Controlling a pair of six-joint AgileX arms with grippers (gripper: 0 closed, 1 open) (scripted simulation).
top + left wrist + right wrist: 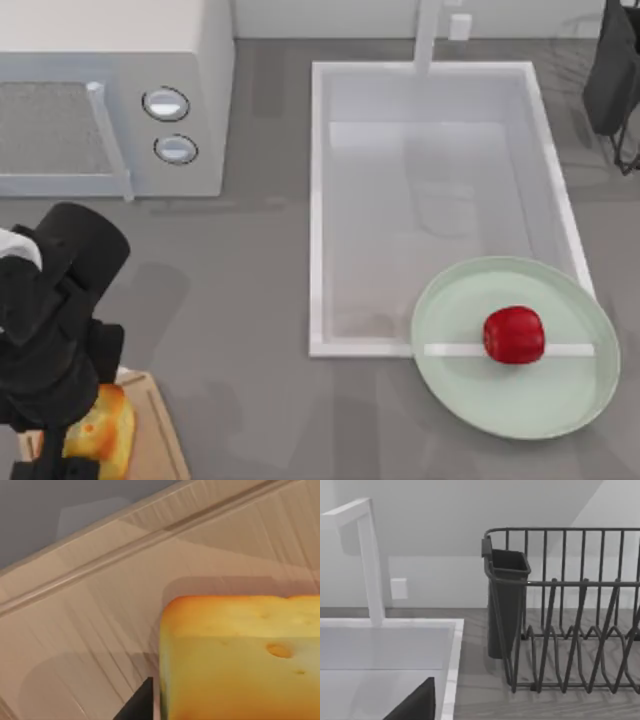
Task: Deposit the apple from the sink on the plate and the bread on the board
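Observation:
The red apple (514, 334) lies on the mint-green plate (470, 380), which overlaps the front right corner of the white sink (320, 200). At the table's front left, the golden bread (103, 432) is on or just above the tan board (160, 440). My left gripper (70, 440) hangs over it. In the left wrist view a dark finger (137, 707) stands right against the bread (240, 660), with the board's (100, 605) groove running behind. My right gripper (417, 705) shows as a dark tip near the sink's rim (451, 670), away from both objects.
A white microwave (110, 100) stands at the back left. The faucet (428, 35) rises behind the sink. A dark wire dish rack (570, 630) with a cutlery holder (612, 80) stands at the back right. Bare grey counter lies between the board and the sink.

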